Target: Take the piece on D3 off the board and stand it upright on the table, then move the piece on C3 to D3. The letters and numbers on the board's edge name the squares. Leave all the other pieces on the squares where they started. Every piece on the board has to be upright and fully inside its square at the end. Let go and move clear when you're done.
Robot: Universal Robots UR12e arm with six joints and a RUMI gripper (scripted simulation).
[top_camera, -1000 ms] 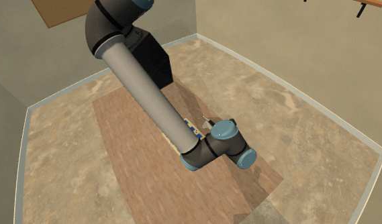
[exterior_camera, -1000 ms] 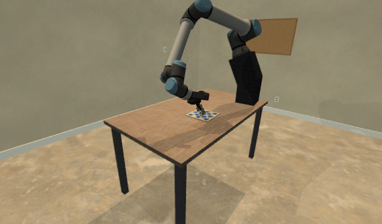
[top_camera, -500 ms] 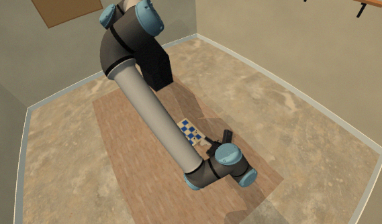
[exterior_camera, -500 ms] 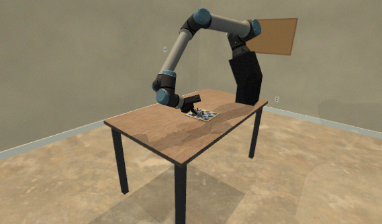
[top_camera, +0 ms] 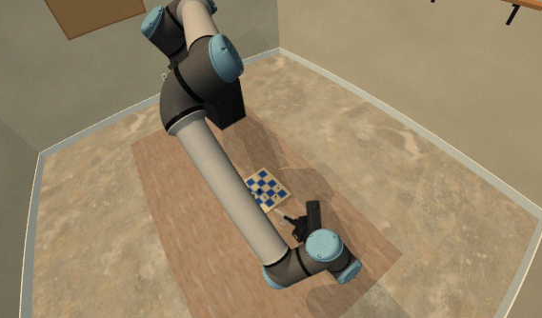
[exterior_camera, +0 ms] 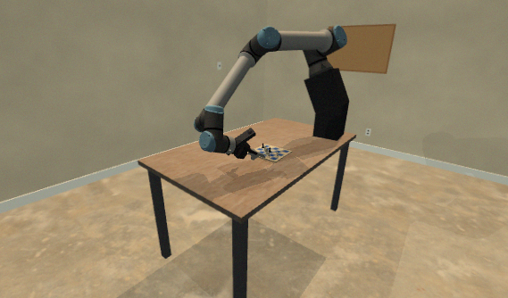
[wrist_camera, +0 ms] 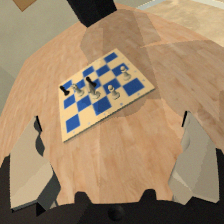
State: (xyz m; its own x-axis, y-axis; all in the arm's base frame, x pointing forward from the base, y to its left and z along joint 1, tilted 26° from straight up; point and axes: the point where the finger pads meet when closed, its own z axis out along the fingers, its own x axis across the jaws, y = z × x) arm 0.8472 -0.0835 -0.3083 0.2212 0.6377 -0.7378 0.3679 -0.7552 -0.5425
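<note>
The blue and cream board [top_camera: 274, 204] [exterior_camera: 276, 159] [wrist_camera: 84, 126] lies on the table. In the wrist view a black piece [wrist_camera: 64, 90] stands at its left edge, with a white piece [wrist_camera: 77, 90] beside it. A taller black piece [wrist_camera: 90, 82] stands near the middle, with a white piece [wrist_camera: 94, 92] close in front, partly overlapping it in view. One white pawn [wrist_camera: 114, 92] stands near the front edge, another white pawn [wrist_camera: 125, 73] farther right. The edge letters and numbers are too small to read. My gripper [wrist_camera: 111, 114] is open and empty, tilted, beside the board's near edge and above the table.
The wooden table [top_camera: 174, 200] [exterior_camera: 239, 196] [wrist_camera: 120, 165] carries the board. The black robot base [top_camera: 227, 107] [exterior_camera: 330, 104] [wrist_camera: 92, 11] stands beyond the board. My forearm [top_camera: 227, 190] passes over the board's left edge in the top view and hides part of it.
</note>
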